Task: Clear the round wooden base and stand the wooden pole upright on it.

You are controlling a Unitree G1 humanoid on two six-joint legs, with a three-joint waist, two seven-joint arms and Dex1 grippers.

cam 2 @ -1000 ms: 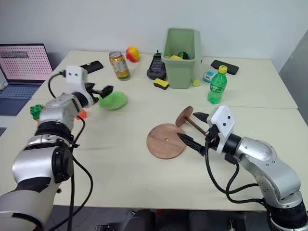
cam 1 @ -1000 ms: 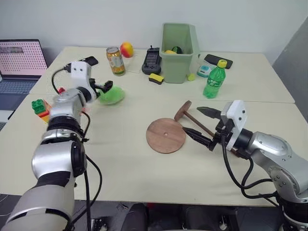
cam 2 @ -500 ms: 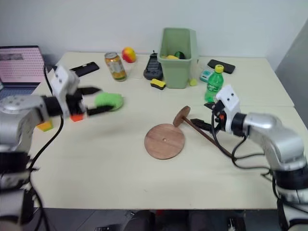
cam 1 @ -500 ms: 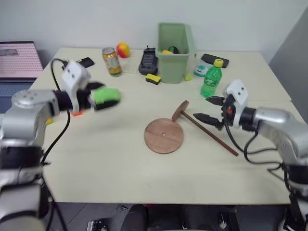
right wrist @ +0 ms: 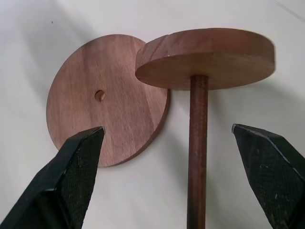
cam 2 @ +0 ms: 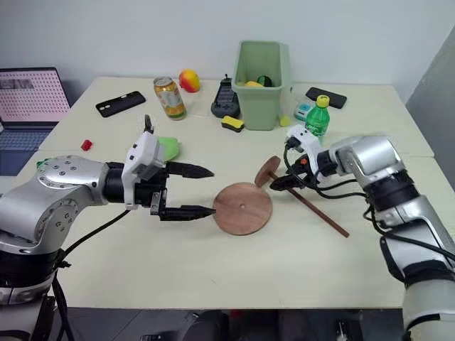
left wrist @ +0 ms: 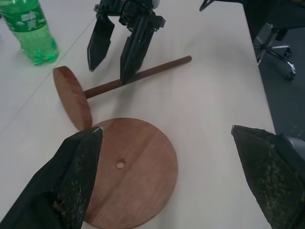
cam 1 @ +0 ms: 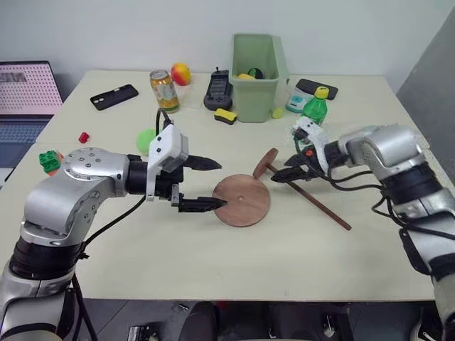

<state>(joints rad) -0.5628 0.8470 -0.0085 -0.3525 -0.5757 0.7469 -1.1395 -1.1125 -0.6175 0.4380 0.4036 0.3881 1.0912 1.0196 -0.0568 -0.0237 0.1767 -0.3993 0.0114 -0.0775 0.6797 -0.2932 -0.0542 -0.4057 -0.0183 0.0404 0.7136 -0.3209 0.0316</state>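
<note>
At centre frame the right gripper (cam 1: 294,169) straddles the wooden pole (cam 1: 313,202), jaws wide; the left gripper (cam 1: 206,184) gapes empty beside the round wooden base (cam 1: 242,199). A skewed pinch might roll the pole.

**Open table in front, clutter at the back**

The round wooden base (cam 1: 242,200) lies bare on the table (cam 1: 213,263), with nothing on top of it. The wooden pole (cam 1: 306,192) lies flat just beside it on the right, its disc end near the base's rim. The left end effector (cam 1: 206,185) flanks the base's left edge with fingers spread; the right end effector (cam 1: 295,170) straddles the pole. Behind stand a green bottle (cam 1: 313,114), a green bin (cam 1: 257,67) and a can (cam 1: 163,90). The near table lies free.
</note>
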